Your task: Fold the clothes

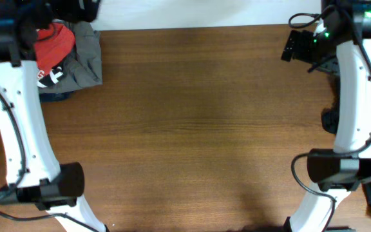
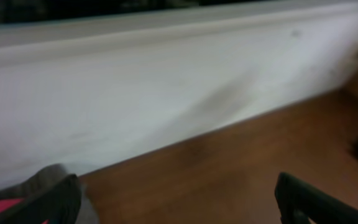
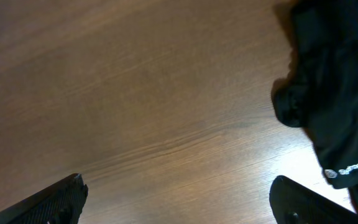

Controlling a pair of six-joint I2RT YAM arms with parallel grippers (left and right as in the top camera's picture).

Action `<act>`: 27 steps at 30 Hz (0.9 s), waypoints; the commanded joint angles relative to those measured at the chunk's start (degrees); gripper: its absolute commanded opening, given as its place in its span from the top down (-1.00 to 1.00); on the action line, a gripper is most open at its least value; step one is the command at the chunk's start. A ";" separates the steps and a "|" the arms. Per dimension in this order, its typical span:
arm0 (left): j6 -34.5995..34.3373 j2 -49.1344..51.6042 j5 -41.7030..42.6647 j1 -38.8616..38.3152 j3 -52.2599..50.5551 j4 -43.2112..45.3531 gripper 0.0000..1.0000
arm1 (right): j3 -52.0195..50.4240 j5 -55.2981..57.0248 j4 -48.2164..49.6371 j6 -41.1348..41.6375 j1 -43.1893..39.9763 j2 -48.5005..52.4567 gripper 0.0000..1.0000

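Left gripper (image 2: 180, 202) and right gripper (image 3: 178, 198) are opened wide, empty — clothes (image 1: 73, 61), right side, should be grasped singly and spread flat.

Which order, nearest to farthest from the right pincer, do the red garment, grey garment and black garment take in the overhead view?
From the right pincer:
1. Black garment, on the right side, beside the right arm.
2. Grey garment, in the far left corner.
3. Red garment, further left still, against the grey one.
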 commanded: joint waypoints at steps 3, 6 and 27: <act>3.39 -1.73 -2.60 -3.89 -0.24 -4.87 -0.98 | -1.95 2.03 -0.35 -2.43 0.13 -9.42 -0.97; 3.39 -1.57 -2.58 -3.91 -0.24 -5.03 -0.98 | -9.16 5.64 -0.35 -2.38 0.11 -17.66 -0.98; 3.37 -1.57 -2.58 -3.89 -0.24 -5.53 -0.98 | -28.35 11.08 -0.35 -2.40 0.11 -39.56 -0.97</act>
